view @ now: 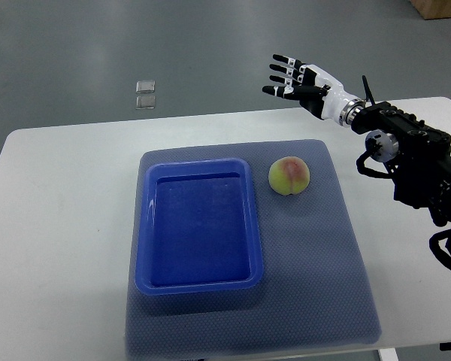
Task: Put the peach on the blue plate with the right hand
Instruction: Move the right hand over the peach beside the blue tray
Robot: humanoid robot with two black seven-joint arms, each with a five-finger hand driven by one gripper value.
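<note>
White tabletop [60, 226] far below the hand, wide and bare at the edges. Gray-blue mat [316, 286] on top, lower and to the left of the hand. Blue plate [144, 226], deep like a tray, on the mat's left part, well apart from the hand. Black right arm [413, 162] in from the right edge. Right hand [301, 81] up past the mat's far edge, fingers [282, 68] spread out and pointed left, nothing held. Peach [289, 175] on the mat, just beside the plate's right rim, below the hand, not touched.
</note>
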